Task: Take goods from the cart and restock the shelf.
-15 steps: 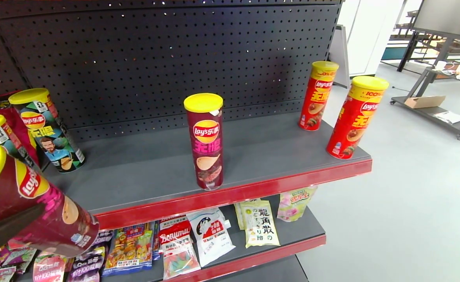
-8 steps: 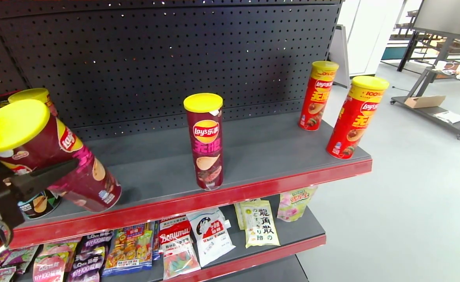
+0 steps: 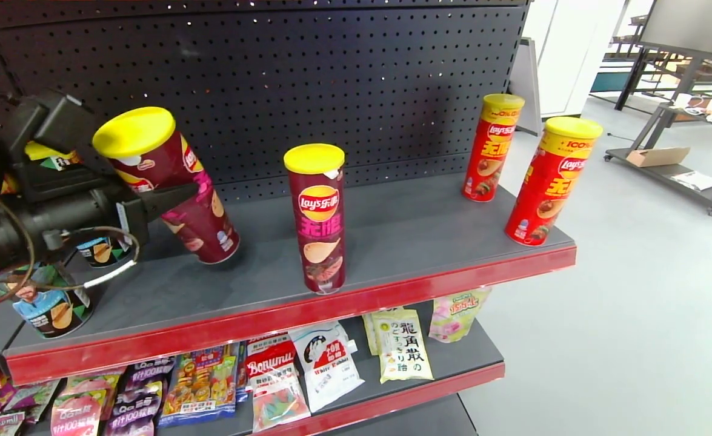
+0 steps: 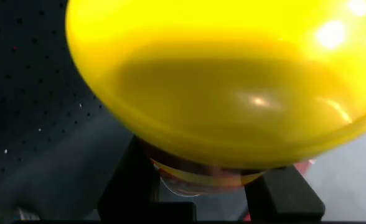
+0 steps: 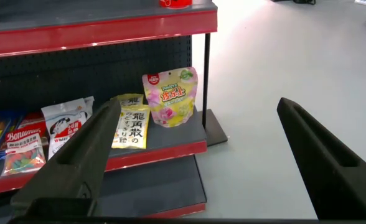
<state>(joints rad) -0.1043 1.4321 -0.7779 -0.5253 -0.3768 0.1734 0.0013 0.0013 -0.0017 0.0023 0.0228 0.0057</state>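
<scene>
Over the left part of the top shelf, the left gripper is gripping a maroon chip can, its fingers clamped on the body below the yellow lid. The can is tilting, lid toward the arm, base close to the shelf; contact unclear. An upright maroon can is standing just beside it, with two red cans farther right. The right gripper is hanging with fingers spread wide, facing snack bags on a lower shelf.
</scene>
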